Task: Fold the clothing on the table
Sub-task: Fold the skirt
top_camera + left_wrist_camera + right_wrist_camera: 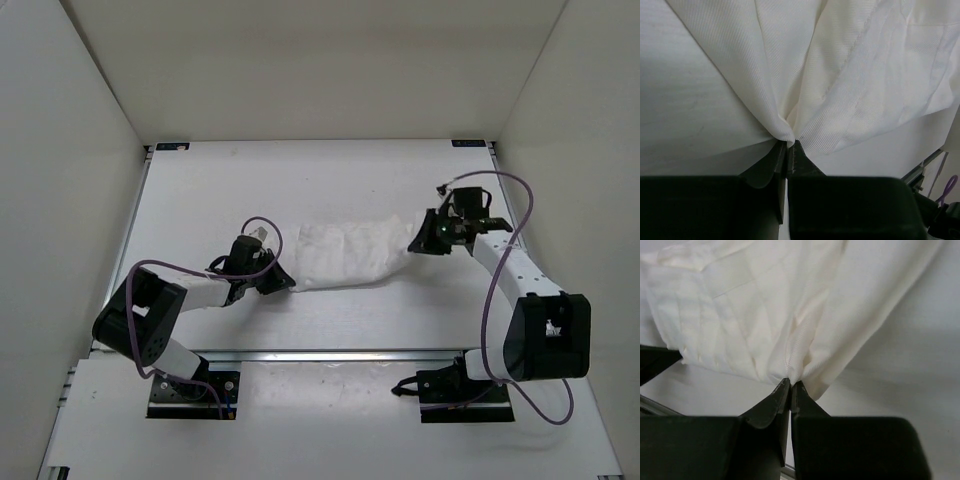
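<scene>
Clothing (345,255) long axis runs left-right across table (300,180), right end slightly farther.

Nearly all-white scene with black and purple accents.
The thin wrinkled white clothing piece (345,255) is plain, with a fine diagonal weave and faint cream-toned crease lines up close. Flat matte white worktop (320,180), silver metal edge rails (330,353), small black corner brackets (172,146). Left black two-finger tool (787,148) and right black two-finger tool (790,386): matte black, greyer at the tips. Arm links (510,268) white with black joints; thin purple cables (487,310); plain white enclosure walls (70,90), shaded grey.
</scene>
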You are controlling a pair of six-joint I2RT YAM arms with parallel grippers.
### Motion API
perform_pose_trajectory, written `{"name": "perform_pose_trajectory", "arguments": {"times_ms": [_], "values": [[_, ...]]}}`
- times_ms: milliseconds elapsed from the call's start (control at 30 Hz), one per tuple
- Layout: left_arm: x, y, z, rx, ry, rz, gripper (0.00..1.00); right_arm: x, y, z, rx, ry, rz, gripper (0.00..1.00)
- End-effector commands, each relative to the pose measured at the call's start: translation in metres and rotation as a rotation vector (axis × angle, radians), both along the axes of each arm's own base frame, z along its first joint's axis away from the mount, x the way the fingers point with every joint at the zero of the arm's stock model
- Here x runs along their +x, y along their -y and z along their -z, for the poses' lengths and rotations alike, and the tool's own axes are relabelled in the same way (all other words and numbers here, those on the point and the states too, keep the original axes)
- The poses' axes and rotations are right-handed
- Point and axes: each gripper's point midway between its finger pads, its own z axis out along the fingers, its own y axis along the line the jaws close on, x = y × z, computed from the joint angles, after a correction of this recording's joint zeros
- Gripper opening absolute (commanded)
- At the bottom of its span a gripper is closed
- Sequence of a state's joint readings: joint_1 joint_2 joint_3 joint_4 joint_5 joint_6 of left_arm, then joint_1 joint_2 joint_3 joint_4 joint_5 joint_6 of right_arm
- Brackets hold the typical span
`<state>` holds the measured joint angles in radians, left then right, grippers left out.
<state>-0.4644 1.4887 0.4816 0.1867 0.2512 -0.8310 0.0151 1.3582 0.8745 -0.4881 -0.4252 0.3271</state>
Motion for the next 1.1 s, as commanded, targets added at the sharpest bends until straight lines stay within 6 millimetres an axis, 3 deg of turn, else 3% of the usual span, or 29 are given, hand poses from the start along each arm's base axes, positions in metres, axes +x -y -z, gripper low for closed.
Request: {"name": "perform_pose_trajectory", "arguments": {"times_ms": [0, 67, 233, 300, 367, 500, 633, 800, 833, 933, 1000, 1067], "values": [[0.023, 0.009, -0.015, -0.023, 0.074, -0.034, 0.08, 0.004, -0.025, -0.025, -0.098, 0.068, -0.164, 0.01], [0.025, 0.008, -0.014, -0.018, 0.067, -0.034, 0.08, 0.008, -0.059, -0.043, -0.125, 0.123, -0.268, 0.0], [0.026, 0.01, -0.013, -0.013, 0.077, -0.033, 0.08, 0.01, -0.131, -0.064, -0.087, 0.192, -0.431, 0.0], [0.025, 0.012, -0.014, -0.024, 0.076, -0.03, 0.09, 0.011, -0.156, -0.057, -0.067, 0.167, -0.475, 0.0], [0.023, 0.011, -0.012, -0.019, 0.071, -0.036, 0.09, 0.011, -0.189, -0.065, -0.041, 0.199, -0.538, 0.0], [0.022, 0.01, -0.011, -0.017, 0.069, -0.037, 0.11, 0.003, -0.237, -0.052, -0.013, 0.163, -0.633, 0.0], [0.022, 0.005, -0.011, -0.01, 0.067, -0.044, 0.11, -0.01, -0.269, -0.03, 0.019, 0.107, -0.714, 0.0], [0.024, 0.001, -0.015, -0.017, 0.084, -0.058, 0.14, -0.028, -0.295, -0.023, 0.042, 0.046, -0.785, 0.0], [0.023, 0.0, -0.014, -0.019, 0.079, -0.059, 0.16, -0.034, -0.3, -0.024, 0.059, 0.039, -0.8, 0.02], [0.02, -0.002, -0.013, -0.026, 0.072, -0.063, 0.26, -0.036, -0.307, -0.038, 0.095, 0.071, -0.819, 0.41], [0.021, -0.001, -0.019, -0.047, 0.075, -0.059, 0.35, -0.036, -0.306, -0.048, 0.111, 0.101, -0.819, 0.55], [0.017, -0.003, -0.021, -0.055, 0.063, -0.062, 0.41, -0.033, -0.3, -0.074, 0.138, 0.159, -0.798, 0.63]]}}
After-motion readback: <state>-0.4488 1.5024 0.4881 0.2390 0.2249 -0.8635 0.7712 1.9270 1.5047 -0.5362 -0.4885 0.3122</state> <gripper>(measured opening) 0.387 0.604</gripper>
